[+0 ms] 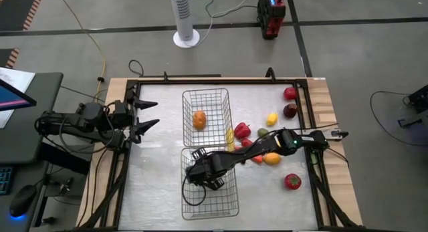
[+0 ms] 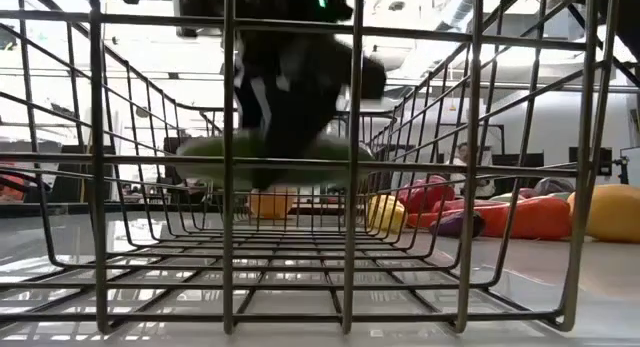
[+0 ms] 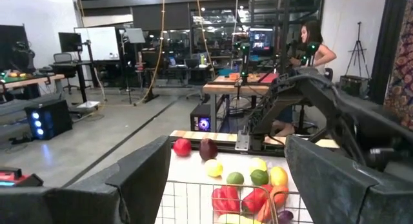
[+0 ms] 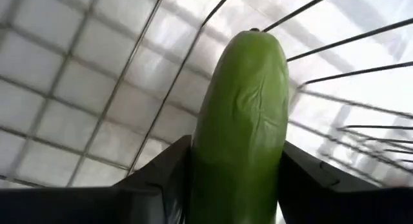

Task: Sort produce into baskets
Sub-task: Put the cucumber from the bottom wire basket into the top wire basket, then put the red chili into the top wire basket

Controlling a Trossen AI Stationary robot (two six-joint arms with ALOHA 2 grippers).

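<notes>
The right gripper [image 1: 200, 173] is reaching down inside the near rectangular silver wire-mesh basket [image 1: 231, 204], its two dark fingers [image 4: 161, 179] pressing against both sides of a long green toy cucumber [image 4: 242, 127] and gripping it above the mesh floor. The far wire-mesh basket [image 1: 224, 95] is holding a round orange [image 1: 199, 120]. The left gripper [image 1: 144, 115] is waiting at the table's left edge, fingers partly spread and carrying nothing
</notes>
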